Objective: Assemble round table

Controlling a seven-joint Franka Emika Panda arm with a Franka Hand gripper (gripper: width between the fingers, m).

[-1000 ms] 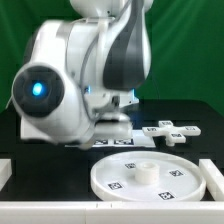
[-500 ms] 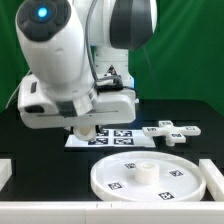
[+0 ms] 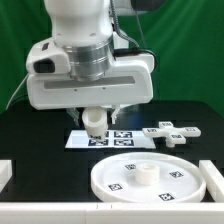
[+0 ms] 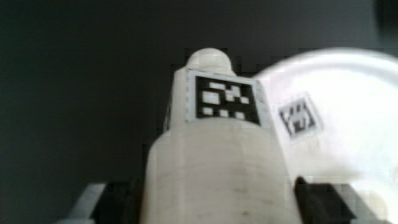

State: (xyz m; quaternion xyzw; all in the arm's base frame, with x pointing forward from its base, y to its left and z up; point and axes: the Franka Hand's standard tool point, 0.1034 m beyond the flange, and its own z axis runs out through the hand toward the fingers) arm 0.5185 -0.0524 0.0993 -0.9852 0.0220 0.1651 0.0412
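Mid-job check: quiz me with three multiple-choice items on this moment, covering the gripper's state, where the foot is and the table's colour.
1. The gripper is:
A. shut on the leg
B. open and empty
C. shut on the foot

2. Where is the foot?
A. on top of the leg
B. on the table, at the exterior view's right of the marker board
C. on the marker board

3. What colour is the tabletop?
A. green
B. white
C. black

Answers:
1 A: the wrist view shows the leg clamped between the fingers.
2 B: the foot lies on the table beside the board's end.
3 C: the surface is black; only the backdrop is green.
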